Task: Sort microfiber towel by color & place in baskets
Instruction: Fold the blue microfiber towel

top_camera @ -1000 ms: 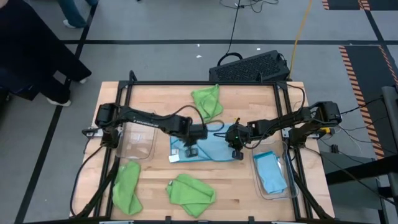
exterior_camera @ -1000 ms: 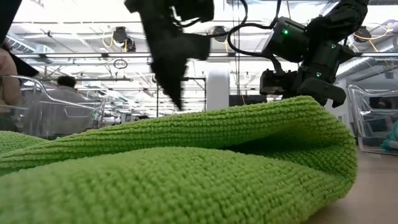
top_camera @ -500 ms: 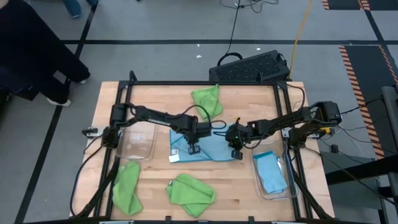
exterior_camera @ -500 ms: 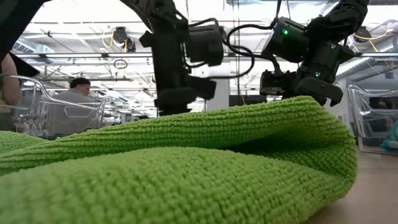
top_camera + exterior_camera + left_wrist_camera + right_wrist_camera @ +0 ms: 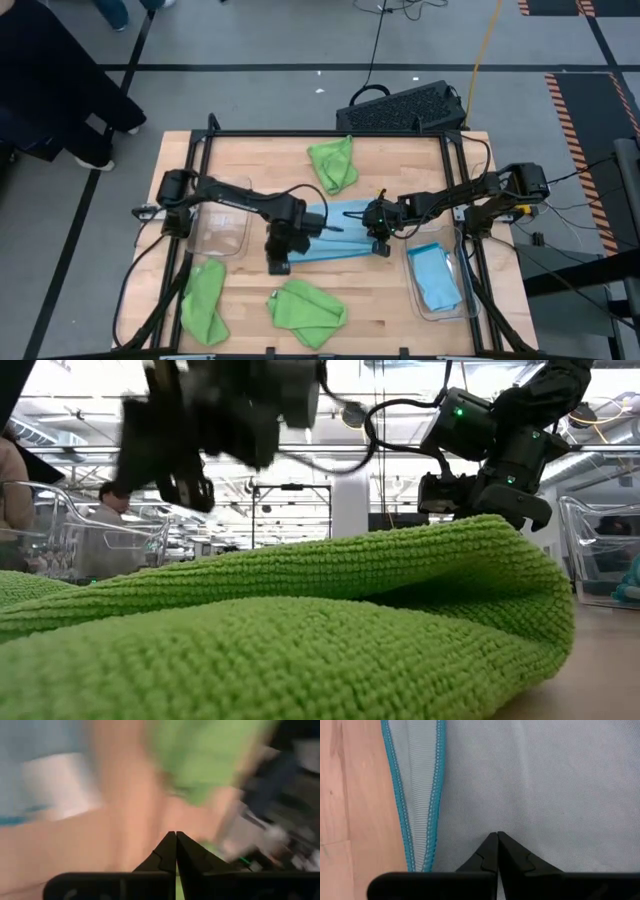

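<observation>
A wooden worktop [image 5: 250, 160] fills the middle of the overhead frame. At its centre lies a light blue towel [image 5: 340, 240] between both arms. The left gripper [image 5: 280, 262] sits at the towel's lower left corner, fingers shut; it grips no cloth. The right gripper [image 5: 381, 247] presses shut fingers onto the towel's right edge. Three green towels [image 5: 305, 312] show. Two clear baskets [image 5: 222, 230] flank the centre; the right one holds another blue towel [image 5: 436, 280].

No legible text or labels
</observation>
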You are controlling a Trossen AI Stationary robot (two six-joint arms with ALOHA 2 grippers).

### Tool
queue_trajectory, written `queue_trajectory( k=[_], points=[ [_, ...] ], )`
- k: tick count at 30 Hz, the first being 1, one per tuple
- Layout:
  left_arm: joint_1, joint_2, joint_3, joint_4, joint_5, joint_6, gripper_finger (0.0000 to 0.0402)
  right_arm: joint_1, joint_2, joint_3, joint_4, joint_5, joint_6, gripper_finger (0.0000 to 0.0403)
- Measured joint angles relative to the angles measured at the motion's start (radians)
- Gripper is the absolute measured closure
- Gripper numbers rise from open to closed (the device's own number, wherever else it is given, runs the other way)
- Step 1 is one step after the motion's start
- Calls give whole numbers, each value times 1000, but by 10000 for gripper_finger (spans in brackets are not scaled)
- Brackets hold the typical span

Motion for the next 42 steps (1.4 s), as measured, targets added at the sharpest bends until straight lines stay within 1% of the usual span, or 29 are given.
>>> queue_trajectory(
  k=[1,2,3,4,7,10,12,14,17,22,27,29,32,36,38,40,42],
  points=[
    [-10,-8,0,12,39,28,387,0,0,0,0,0,0,403],
    [-17,-11,0,30,51,57,387,0,0,0,1,0,0,403],
    [-20,-12,0,54,37,77,388,0,0,0,1,0,0,403],
    [-20,-12,0,78,-5,83,391,0,0,0,0,1,0,403],
    [1,-11,0,131,-209,48,398,0,0,0,1,1,0,403],
    [34,-11,0,191,-411,-12,393,0,0,0,1,1,0,403],
    [59,-11,0,214,-511,-58,389,0,0,0,1,1,1,403],
    [85,-11,0,227,-554,-98,391,0,0,0,1,1,7,403],
    [111,-11,-5,230,-556,-144,398,0,0,0,1,1,12,403],
    [120,-7,-73,234,-486,-207,389,0,0,0,1,1,31,403],
    [92,-6,-202,302,-493,-285,396,1,0,0,1,1,28,403],
    [74,-10,-229,306,-465,-327,398,0,0,0,1,1,26,403],
    [32,-11,-235,288,-358,-366,392,0,1,0,5,1,15,403],
    [-58,-47,-223,278,-109,-354,389,0,1,0,4,1,-3,403],
    [-102,-71,-221,284,-7,-327,394,0,1,0,4,1,-2,403],
    [-139,-93,-224,277,49,-304,398,0,1,0,4,1,-2,403],
    [-162,-119,-224,283,53,-277,397,0,1,0,4,1,-2,403]
  ],
)
